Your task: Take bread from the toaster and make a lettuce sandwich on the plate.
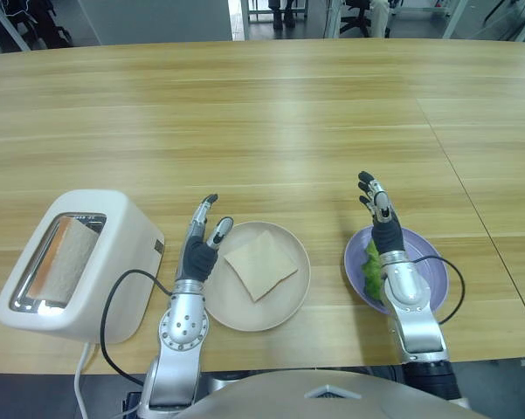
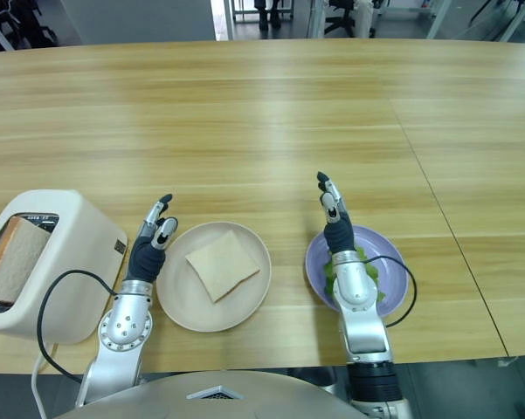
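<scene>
this is looking like an office or meeting room: a long wooden table (image 1: 288,113) is stretching across the view, and wheeled office chairs (image 1: 360,10) are standing behind its far edge.

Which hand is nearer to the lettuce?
Right. The right hand is just beyond the lettuce, over the purple plate's far rim; the left hand sits between the toaster and the beige plate.
</scene>
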